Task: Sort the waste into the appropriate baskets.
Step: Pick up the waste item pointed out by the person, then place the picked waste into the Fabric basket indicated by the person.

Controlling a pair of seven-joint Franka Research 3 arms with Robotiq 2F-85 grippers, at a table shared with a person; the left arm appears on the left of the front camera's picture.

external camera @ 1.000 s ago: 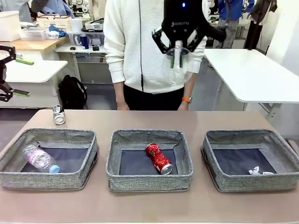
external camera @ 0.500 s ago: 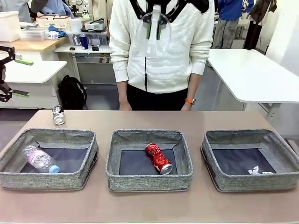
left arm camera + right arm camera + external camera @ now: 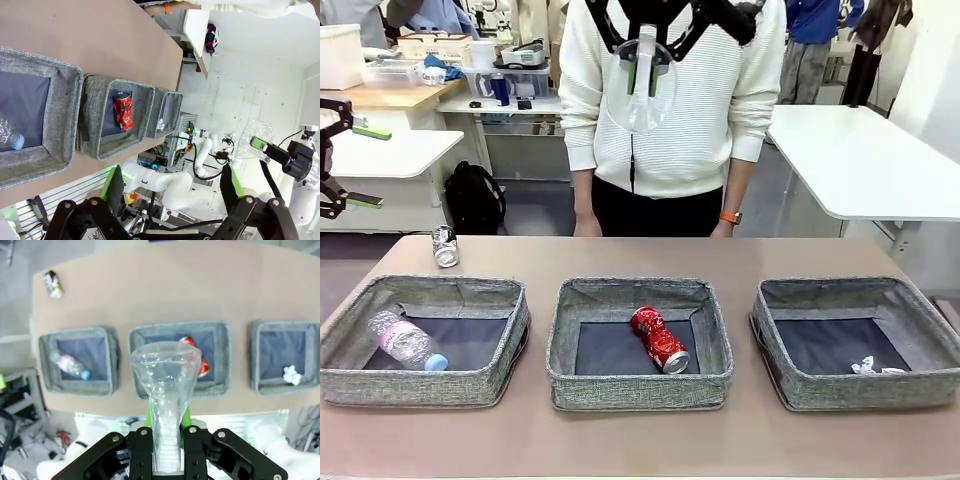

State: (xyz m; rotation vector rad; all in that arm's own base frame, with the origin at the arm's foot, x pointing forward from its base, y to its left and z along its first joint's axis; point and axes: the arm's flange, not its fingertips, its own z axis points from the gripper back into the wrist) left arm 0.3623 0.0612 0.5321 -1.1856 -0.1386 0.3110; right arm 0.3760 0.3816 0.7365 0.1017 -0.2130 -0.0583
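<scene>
Front view, right gripper [image 3: 645, 50]: at 12 o'clock, high over the table [image 3: 620, 260], fingers clamped on the clear label-less bottle [image 3: 645, 98], in front of the person [image 3: 740, 100].
Front view, left gripper [image 3: 358, 165]: at 9 o'clock, fingers wide apart, nothing between them.
Front view, waste: pink-label bottle [image 3: 405, 342] in the left basket [image 3: 420, 388]; red can [image 3: 660, 340] in the middle basket [image 3: 640, 392]; white scrap [image 3: 875, 367] in the right basket [image 3: 860, 392]; dark can [image 3: 445, 245] on the table, at 12 o'clock from the left basket.
Left wrist view: green pads apart; the held bottle is far off at 3 o'clock and perhaps crumpled, but it is too small to be sure.
Right wrist view: the bottle rises between the closed fingers, and its wide end partly covers the red can.
</scene>
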